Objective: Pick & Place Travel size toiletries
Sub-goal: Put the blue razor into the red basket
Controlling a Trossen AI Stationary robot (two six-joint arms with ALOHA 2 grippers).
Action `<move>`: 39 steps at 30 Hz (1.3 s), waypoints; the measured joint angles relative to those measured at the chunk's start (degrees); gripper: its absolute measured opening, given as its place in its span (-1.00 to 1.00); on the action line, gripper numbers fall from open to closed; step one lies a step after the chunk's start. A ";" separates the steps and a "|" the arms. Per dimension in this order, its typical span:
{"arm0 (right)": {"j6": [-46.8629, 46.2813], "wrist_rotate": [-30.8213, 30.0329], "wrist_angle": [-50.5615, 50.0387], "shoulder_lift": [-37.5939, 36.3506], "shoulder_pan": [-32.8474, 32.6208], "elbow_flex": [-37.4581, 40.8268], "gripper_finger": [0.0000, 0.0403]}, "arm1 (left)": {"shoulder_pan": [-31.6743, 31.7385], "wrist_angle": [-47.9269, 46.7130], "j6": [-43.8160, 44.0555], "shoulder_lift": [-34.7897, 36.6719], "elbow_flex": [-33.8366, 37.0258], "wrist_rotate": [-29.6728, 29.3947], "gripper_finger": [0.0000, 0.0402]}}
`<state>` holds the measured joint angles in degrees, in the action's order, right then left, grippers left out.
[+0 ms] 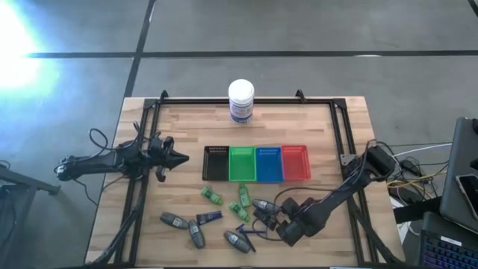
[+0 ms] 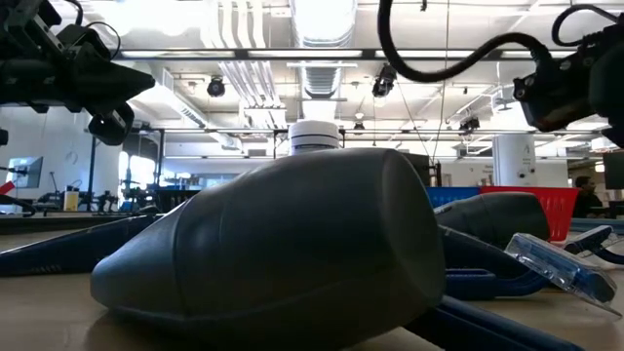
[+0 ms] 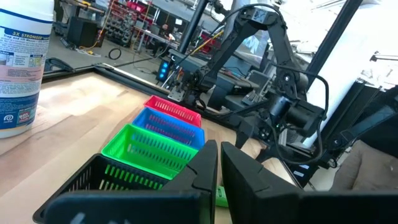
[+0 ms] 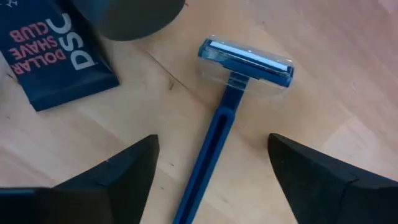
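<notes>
The travel size toiletries lie scattered on the near part of the table: green bottles [image 1: 211, 196], grey oval bottles [image 1: 173, 220] and a navy tube [image 1: 209, 217]. My right gripper [image 1: 294, 220] points down over them, open. In its wrist view my right gripper [image 4: 211, 180] has one finger on either side of the handle of a blue razor [image 4: 219, 134], touching nothing. The razor lies flat on the wood, its clear-capped head [image 4: 245, 61] pointing away from the fingers. Beside it lie a navy tube [image 4: 56, 56] and a grey bottle [image 4: 134, 15]. My left gripper [image 1: 175, 158] waits shut at the table's left.
Black [image 1: 216, 163], green [image 1: 241, 164], blue [image 1: 269, 164] and red [image 1: 295, 162] trays stand in a row at mid-table. A white jar [image 1: 241, 100] with a blue label stands at the far edge. A dark frame [image 1: 340, 127] runs around the work area.
</notes>
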<state>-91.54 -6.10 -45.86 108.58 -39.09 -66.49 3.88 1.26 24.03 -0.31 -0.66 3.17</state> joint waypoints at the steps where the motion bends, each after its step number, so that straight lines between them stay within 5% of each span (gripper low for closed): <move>1: -0.22 -0.11 0.36 0.11 0.00 0.06 0.41 | -0.02 0.00 0.00 0.00 0.01 -0.01 -0.87; 23: -2.76 -1.80 0.15 0.13 -0.44 0.21 -0.18 | -0.01 0.00 0.00 0.01 0.00 0.00 -0.87; 39: 3.51 -4.32 -0.53 -0.79 -1.17 0.52 -0.91 | -0.01 0.00 0.00 0.00 0.02 0.01 -0.87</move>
<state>-88.04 -10.41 -46.39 107.79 -40.26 -65.98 3.87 1.26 24.03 -0.31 -0.64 3.18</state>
